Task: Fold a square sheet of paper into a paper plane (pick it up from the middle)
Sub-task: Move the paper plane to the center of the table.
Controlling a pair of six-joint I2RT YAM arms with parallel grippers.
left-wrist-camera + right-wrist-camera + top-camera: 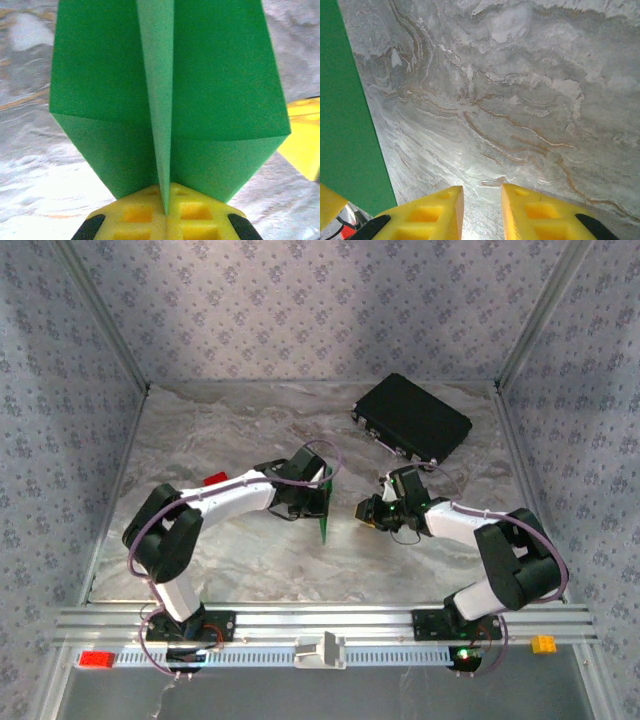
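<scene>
Marble tabletop [520, 100]; paper plane [215, 85] in left gripper's [167, 210] tight pinch, right gripper's [482, 212] jaws ajar.

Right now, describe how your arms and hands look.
The left arm and right arm have white links, bulky black joints and looping lilac cables. The left hand and right hand have yellow fingers with square recesses and black trim.

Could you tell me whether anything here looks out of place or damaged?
Nothing looks damaged or spilled. The folded green paper is held upright, pinched at its centre crease by the left fingers, with its folds even on both sides. Only the black case lies at an angle, back right.
</scene>
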